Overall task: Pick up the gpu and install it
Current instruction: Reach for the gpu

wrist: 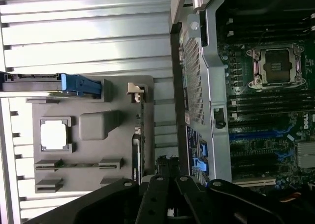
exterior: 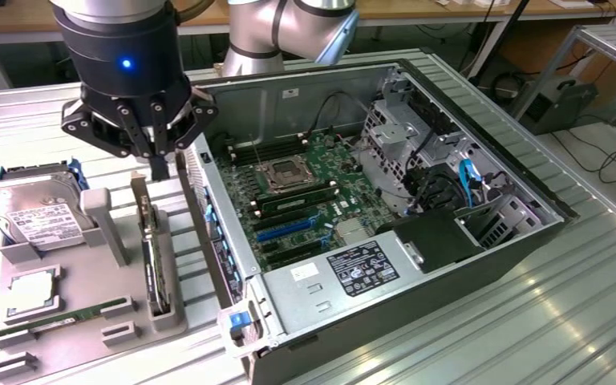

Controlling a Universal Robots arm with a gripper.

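Ribbed metal tabletop (exterior: 522,321) catching the light, wooden workbenches (exterior: 447,12) along the back of a workshop, loose cables (exterior: 613,164) trailing at the exterior view's right. Lying open on that surface, a computer case (exterior: 436,305), green motherboard (exterior: 308,204) facing up. Over at the exterior view's left, a grey fixture tray (exterior: 83,269) carrying a hard drive (exterior: 35,212), a processor chip (exterior: 32,290), a green RAM stick (exterior: 62,317) and the gpu (exterior: 154,257). Card standing on edge in its slot, just beside the case wall, silver bracket at the far end. Over the gap between card and case, the gripper (exterior: 158,170), jaws pressed together with nothing seen between them, tips well above the table and off to the card's side, clear of it. Blue lamp (exterior: 126,62) glowing on the gripper's body. Arm (exterior: 286,28) cut off by the picture's upper edge, and the card's lower edge sunk out of sight in the tray. From the wrist view, no more than a thin dark sliver of card. White label on the hard drive and black sticker (exterior: 362,266) on the power supply both printed, but too small to read.
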